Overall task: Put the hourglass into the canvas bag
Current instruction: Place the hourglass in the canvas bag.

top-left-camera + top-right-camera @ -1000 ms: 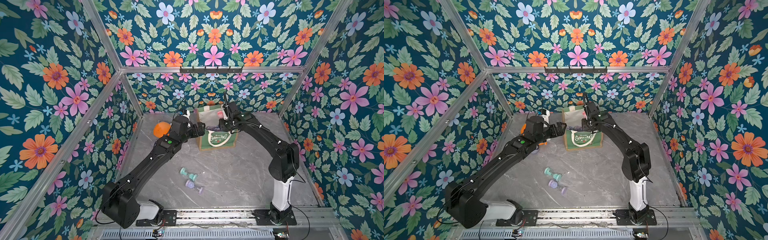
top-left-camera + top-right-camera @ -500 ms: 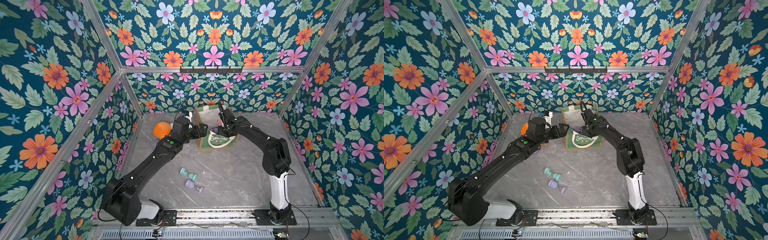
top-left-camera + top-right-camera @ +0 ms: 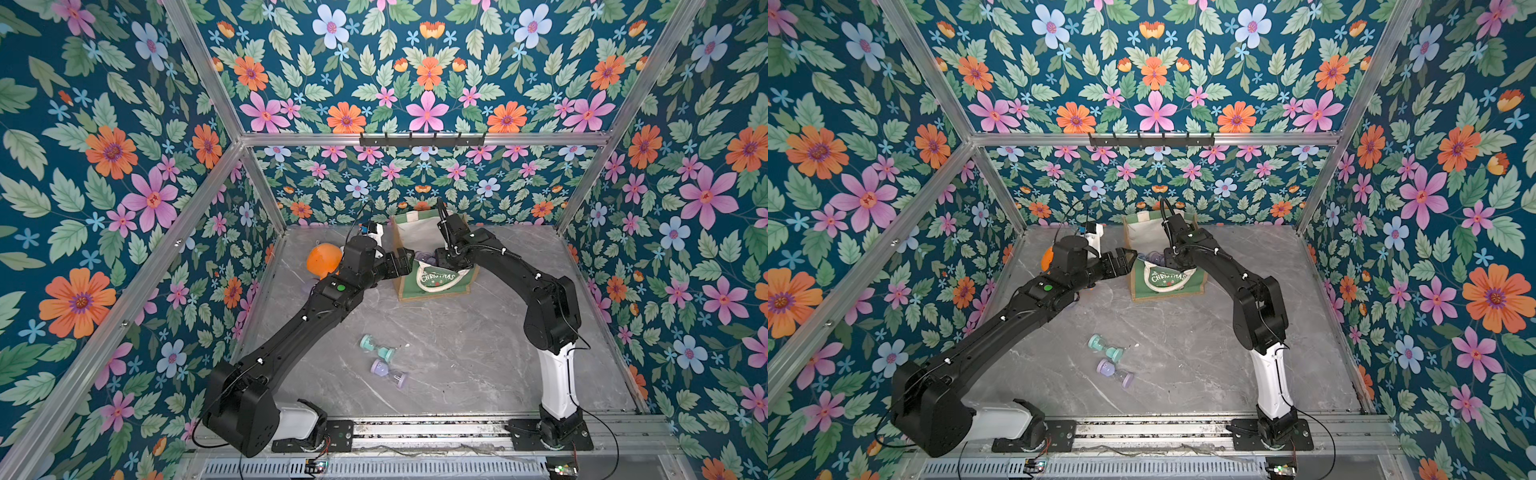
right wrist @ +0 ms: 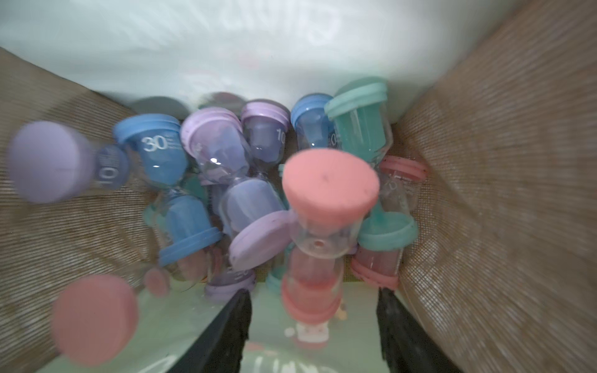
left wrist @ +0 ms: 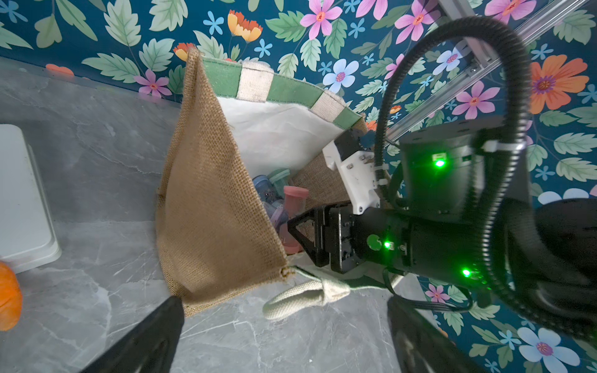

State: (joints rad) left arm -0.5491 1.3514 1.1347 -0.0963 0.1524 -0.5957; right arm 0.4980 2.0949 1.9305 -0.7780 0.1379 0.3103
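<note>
Pink hourglass (image 4: 326, 197) down inside the canvas bag (image 3: 440, 286), roughly on end atop a pile of hourglasses (image 4: 206, 181) in blue, purple, teal and pink. One flat cap turned toward the right wrist camera, lower cap between the two dark fingers (image 4: 226, 329) without touching either. Right hand (image 4: 312, 297) inside the bag's open mouth, jaws apart, nothing clamped, a clear gap on each side of the hourglass. In the left wrist view, same pink hourglass visible past the tan burlap side, just beside the right hand's black tip. Bag boxy, with a green front and white "CHRISTMAS" print facing the near edge in both top views, cream lining, and a white rope handle (image 5: 303, 295) drooping over the green front; set near the back wall, roughly midway across. Left hand (image 3: 405, 262) just beside the burlap side facing the left arm, jaws spread wide, empty; one fingertip (image 5: 171, 306) close to a corner of that burlap, contact unclear. Well apart from the bag, toward the near edge: teal hourglass (image 3: 376, 348) and purple hourglass (image 3: 388, 373), both lying on their sides, near each other. Behind the left arm, an orange ball (image 3: 321, 259) by the tabletop's left edge, and a white rounded block (image 5: 22, 197) near it. Flowered walls on three sides.
</note>
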